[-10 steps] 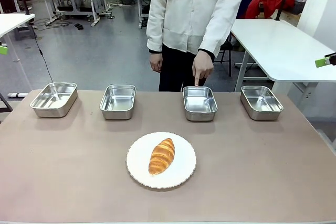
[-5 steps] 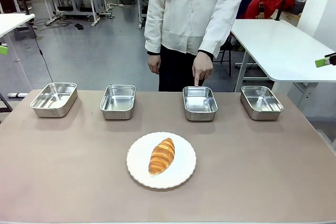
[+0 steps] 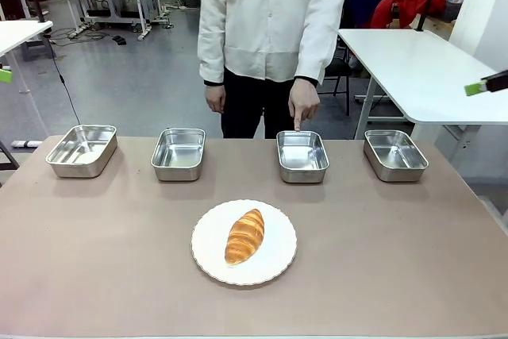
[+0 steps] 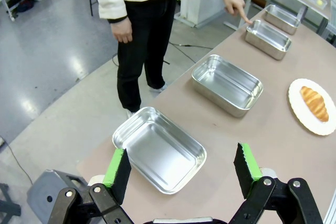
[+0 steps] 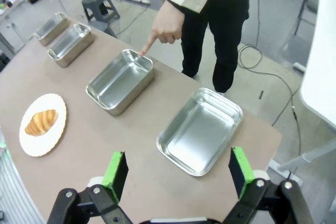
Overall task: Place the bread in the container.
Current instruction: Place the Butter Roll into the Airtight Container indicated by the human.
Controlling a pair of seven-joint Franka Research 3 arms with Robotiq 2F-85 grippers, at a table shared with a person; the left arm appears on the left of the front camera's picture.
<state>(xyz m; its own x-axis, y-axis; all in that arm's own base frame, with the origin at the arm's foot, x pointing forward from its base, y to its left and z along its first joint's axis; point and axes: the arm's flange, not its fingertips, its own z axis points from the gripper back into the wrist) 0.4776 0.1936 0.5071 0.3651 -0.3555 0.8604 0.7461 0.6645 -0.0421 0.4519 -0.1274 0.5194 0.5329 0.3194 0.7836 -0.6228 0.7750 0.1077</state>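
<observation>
The golden-brown bread (image 3: 244, 236) lies on a round white plate (image 3: 210, 245) at the table's near middle. Four steel pans stand in a row along the far edge. The person's finger (image 3: 298, 123) points at the container (image 3: 302, 156), third from the left. My left gripper (image 4: 181, 162) hovers open over the leftmost pan (image 4: 157, 150), far from the bread (image 4: 314, 103). My right gripper (image 5: 177, 170) hangs open above the rightmost pan (image 5: 202, 129), with the pointed-at container (image 5: 119, 81) and the bread (image 5: 41, 121) beyond it. Neither gripper holds anything.
The other pans (image 3: 82, 149) (image 3: 178, 153) (image 3: 394, 154) are empty. The person stands at the far edge, behind the middle of the table. A white table (image 3: 421, 69) stands off to the right. Bare tabletop surrounds the plate.
The person has shifted a little to the left while the finger stays on the third pan. The right gripper's green tip at the right edge has risen slightly.
</observation>
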